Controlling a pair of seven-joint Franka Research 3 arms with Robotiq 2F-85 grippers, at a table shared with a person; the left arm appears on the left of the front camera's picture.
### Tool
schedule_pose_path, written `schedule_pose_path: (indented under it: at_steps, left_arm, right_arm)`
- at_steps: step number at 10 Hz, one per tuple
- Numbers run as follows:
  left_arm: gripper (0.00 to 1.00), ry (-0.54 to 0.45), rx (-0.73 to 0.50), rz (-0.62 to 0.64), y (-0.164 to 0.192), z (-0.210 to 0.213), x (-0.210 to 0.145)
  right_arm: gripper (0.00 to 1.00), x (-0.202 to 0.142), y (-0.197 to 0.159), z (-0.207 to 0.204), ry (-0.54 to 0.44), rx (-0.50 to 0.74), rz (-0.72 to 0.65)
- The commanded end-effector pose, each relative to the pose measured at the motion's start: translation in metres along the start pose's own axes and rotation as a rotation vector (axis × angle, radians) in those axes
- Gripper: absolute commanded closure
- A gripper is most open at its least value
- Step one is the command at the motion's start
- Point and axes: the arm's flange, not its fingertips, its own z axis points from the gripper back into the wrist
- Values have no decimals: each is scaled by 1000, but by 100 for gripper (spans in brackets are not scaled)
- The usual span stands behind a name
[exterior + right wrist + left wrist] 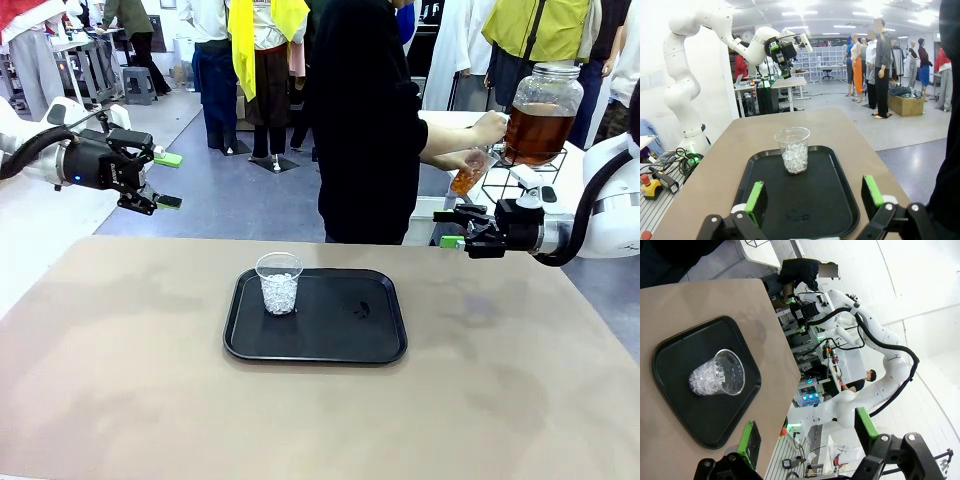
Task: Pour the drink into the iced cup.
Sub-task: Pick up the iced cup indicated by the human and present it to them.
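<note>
Right gripper (449,228): jaws wide apart, nothing between the pads. It hangs just off the table's (120,380) far right edge, fingers pointing left. Its wrist view looks along the tray (842,200) at the iced cup (794,150). Left gripper (168,180): also spread and empty, high on the left, well clear of the table. The drink isn't with the robot. The amber liquid is in the jar (538,125) behind the right arm, and a person's hand (462,160) holds a small cup (468,180) at the jar's base, part full. The iced cup stands upright on the tray's left part, ice roughly halfway up. Likely step is taking the filled cup, and the right gripper is nearest. Best to wait till the cup is offered, then close around its mid wall lightly, since thin plastic would probably squash and slop. Carry it upright, bring its lip just above the iced cup's rim and tilt slowly. The ice may splash, and a light cup may tip if bumped.
</note>
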Motion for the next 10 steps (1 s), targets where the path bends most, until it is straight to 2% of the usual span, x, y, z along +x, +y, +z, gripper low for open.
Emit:
schedule_pose_path:
  at_steps: [1, 10]
  left_arm:
    - [0, -1, -1, -10, -2, 0, 0]
    - [0, -1, -1, -10, -2, 0, 0]
  right_arm:
    - [0, 3, -4, 0, -1, 2, 3]
    - [0, 3, -4, 0, -1, 2, 3]
